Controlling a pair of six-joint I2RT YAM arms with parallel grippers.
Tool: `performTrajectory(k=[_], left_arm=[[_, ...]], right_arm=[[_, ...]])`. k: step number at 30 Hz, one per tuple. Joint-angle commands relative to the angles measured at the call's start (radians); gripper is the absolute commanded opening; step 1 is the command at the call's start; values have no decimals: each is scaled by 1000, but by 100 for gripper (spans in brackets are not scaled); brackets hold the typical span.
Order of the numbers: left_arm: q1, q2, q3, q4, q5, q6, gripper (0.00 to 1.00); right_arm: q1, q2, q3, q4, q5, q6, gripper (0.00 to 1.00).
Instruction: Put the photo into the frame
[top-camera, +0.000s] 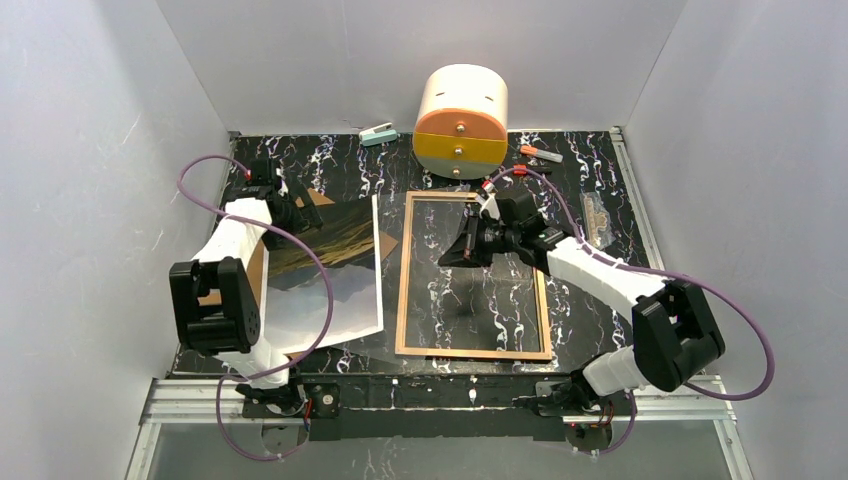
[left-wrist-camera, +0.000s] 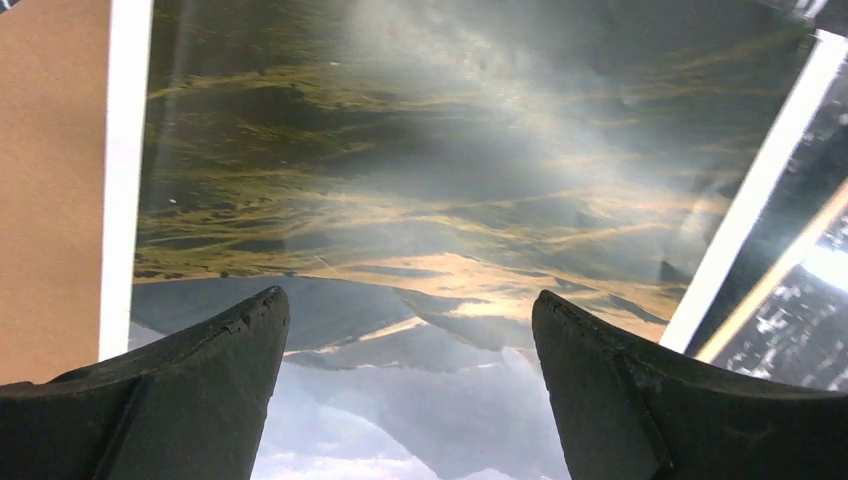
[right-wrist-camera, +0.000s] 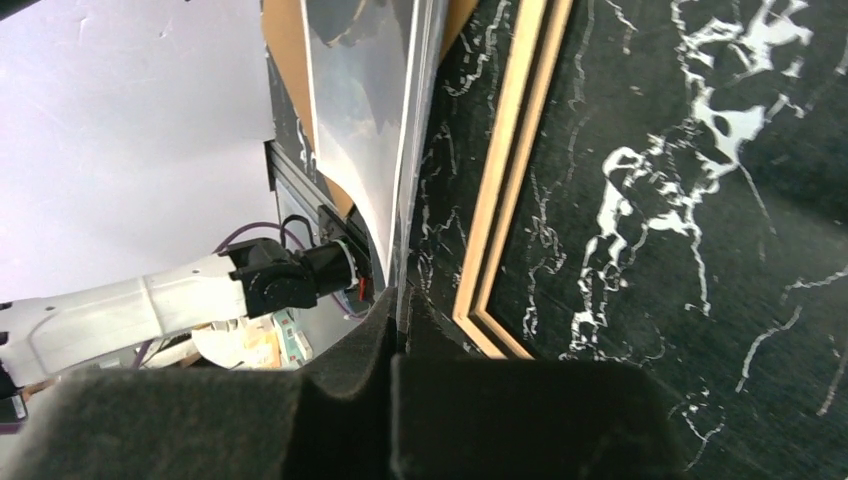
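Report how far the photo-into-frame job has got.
Done: the frame lies tan rim up with nothing in it, ready to load. In hand: the left tool hangs open over the photo, which lies on the brown board beside the frame; the right tool is shut above the frame, though a grip cannot be confirmed. Left: carrying the photo across and seating it in the frame.

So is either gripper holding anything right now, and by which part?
The right gripper is shut above the frame, not on the photo, though a grip on anything else cannot be confirmed. The left gripper hangs open over the photo, holding nothing.
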Motion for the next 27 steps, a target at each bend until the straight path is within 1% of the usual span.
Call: performTrajectory(k=[1,3,5,10,12,15,16,18,22,25,27], left_arm=[[5,-60,2,-37,104,6,90],[5,-72,-2,-32,144,4,90],[5,-84,0,-30,187,4,90],[-1,-113,-7,4,295,-3,90],[-14,-124,-21,29,318,-20,90],[-43,-138,-56,73,335,-51,90],[-83,-140,-72,90,330,-60,90],[-125,-135,-109,122,300,-82,90],[-155,-109,-190,179,220,-144,89],[-173,-86,-250,258,252,-193,87],[-182,-61,-270,289,293,-202,85]], right_arm=[[12,7,126,-75,-5,-38,1],[10,-2,158,-151,44,-91,1],[-3,-10,197,-268,77,-174,1],[-76,19,281,-544,31,-457,1],[-125,34,290,-620,26,-528,1],[-180,35,279,-625,38,-522,1],[-199,41,276,-620,46,-505,1],[-226,56,261,-587,43,-469,1],[-250,96,237,-506,25,-436,1],[-259,110,202,-388,15,-405,1],[-268,120,185,-341,11,-391,6]])
